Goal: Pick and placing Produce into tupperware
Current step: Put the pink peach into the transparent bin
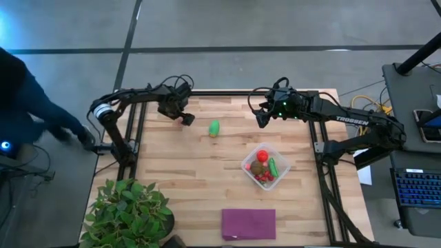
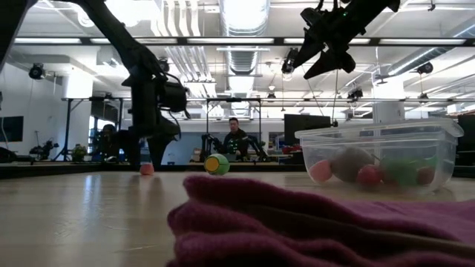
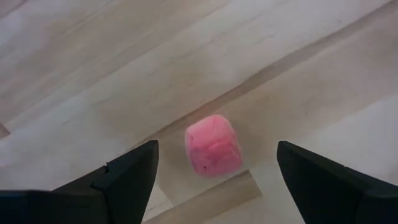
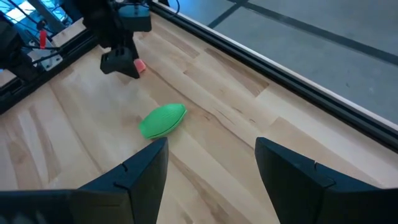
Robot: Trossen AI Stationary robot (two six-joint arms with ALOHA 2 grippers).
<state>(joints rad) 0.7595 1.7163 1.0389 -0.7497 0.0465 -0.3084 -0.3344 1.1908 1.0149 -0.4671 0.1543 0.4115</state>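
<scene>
Sitting between spread left fingers (image 3: 130, 180), a pink, blocky berry (image 3: 212, 145).

A small pink berry (image 3: 212, 145) lies on the pale wooden desk (image 3: 93, 74), close to a seam between two boards. The left claw (image 3: 214, 171) hangs over it with its two dark fingers (image 3: 127, 177) spread wide, one on each side of the berry and neither touching it.

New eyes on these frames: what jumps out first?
The left gripper, fingers open, sits low over a pink berry near the table's far left edge. A green piece lies alone mid-table, and the clear tupperware on the right holds several produce pieces. The right gripper hangs open above the far edge.
</scene>
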